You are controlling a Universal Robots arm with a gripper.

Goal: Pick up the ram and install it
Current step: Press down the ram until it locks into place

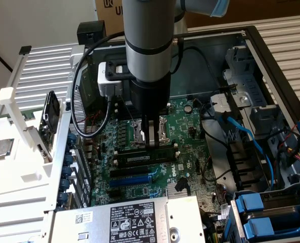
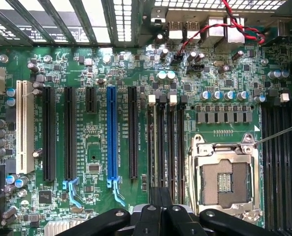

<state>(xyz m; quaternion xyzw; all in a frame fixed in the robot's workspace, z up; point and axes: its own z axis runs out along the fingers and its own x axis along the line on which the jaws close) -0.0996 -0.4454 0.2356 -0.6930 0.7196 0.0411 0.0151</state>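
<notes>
The ram (image 1: 139,158) is a long narrow stick with a white label. It stands on edge in one of the black memory slots on the green motherboard (image 1: 187,129). In the wrist view the ram (image 2: 154,147) is a thin pale strip inside the slot beside the empty ones. My gripper (image 1: 151,145) hangs straight down over the slots, shut, with nothing between its fingers. Its tips sit at the ram's top edge near its middle; I cannot tell whether they touch it. The shut gripper (image 2: 160,196) is also in the wrist view, over the slot row.
The empty processor socket (image 2: 227,182) with its metal frame lies just beside the memory slots. A blue expansion slot (image 2: 112,132) and black ones lie on the other side. The power supply (image 1: 124,220), blue cables (image 1: 241,131) and drive bays (image 1: 268,212) crowd the case. A silver processor chip (image 1: 1,148) rests on the white stand outside.
</notes>
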